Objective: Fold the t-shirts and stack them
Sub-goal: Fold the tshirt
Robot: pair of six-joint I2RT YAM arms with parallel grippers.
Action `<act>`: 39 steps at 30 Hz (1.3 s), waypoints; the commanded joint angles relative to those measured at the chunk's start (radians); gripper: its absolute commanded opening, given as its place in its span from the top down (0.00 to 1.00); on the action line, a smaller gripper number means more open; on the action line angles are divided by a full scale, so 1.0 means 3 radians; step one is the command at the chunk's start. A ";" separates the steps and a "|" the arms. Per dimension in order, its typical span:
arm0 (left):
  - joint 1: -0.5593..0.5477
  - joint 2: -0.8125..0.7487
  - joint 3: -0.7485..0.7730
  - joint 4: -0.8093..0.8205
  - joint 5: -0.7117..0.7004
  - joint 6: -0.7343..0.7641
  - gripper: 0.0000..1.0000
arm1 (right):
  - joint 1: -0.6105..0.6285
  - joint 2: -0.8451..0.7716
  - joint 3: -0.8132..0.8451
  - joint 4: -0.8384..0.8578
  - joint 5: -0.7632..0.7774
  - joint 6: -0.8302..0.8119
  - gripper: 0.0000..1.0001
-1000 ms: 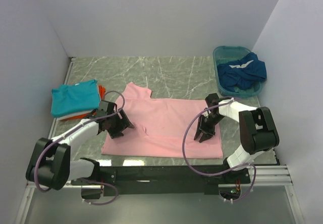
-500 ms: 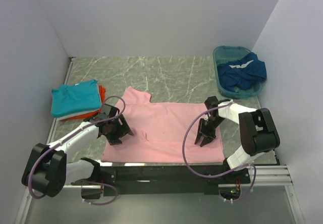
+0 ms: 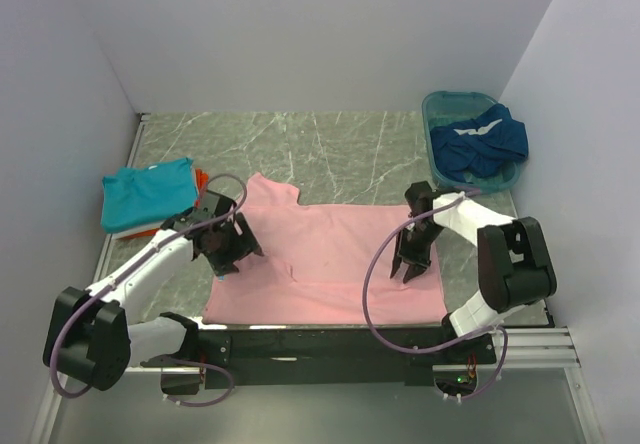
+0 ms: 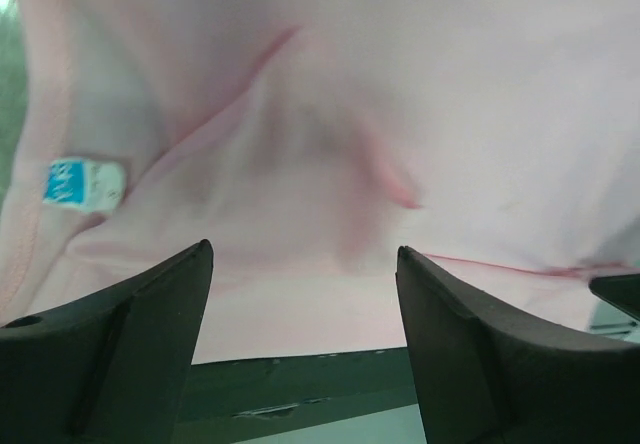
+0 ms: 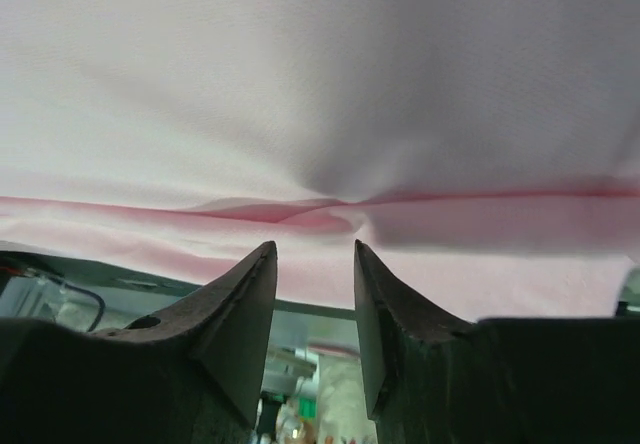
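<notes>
The light pink t-shirt (image 3: 330,254) lies spread flat on the marble table, its near edge at the table front. My left gripper (image 3: 226,262) hovers over the shirt's left part, jaws wide open and empty; the left wrist view (image 4: 302,249) shows pink cloth and a blue-and-white label (image 4: 75,182). My right gripper (image 3: 409,267) hovers over the shirt's right part, jaws open with a narrow gap and empty; it also shows in the right wrist view (image 5: 314,246), above a fold line (image 5: 300,212). A folded teal shirt (image 3: 148,194) lies on an orange one (image 3: 203,178) at the left.
A teal plastic basin (image 3: 438,104) at the back right holds the dark blue shirt with white trim (image 3: 487,140). White walls close the table on three sides. The black mounting rail (image 3: 320,342) runs along the near edge.
The pink shirt has slid a little toward the table front. Both grippers dipped toward the front, then drew back slightly.
</notes>
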 commanded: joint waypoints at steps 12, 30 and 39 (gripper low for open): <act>-0.0012 0.0672 0.1478 0.0315 -0.0390 0.0774 0.19 | -0.0331 -0.0109 0.1303 0.0460 0.1448 -0.0100 0.55; -0.0007 0.0866 0.1607 0.0530 -0.0328 0.0738 0.18 | -0.0495 0.0756 0.1104 0.1514 0.1975 -0.0023 0.65; -0.0007 0.0815 0.1556 0.0489 -0.0323 0.0728 0.16 | -0.0531 0.0904 0.1063 0.1581 0.1894 -0.0064 0.66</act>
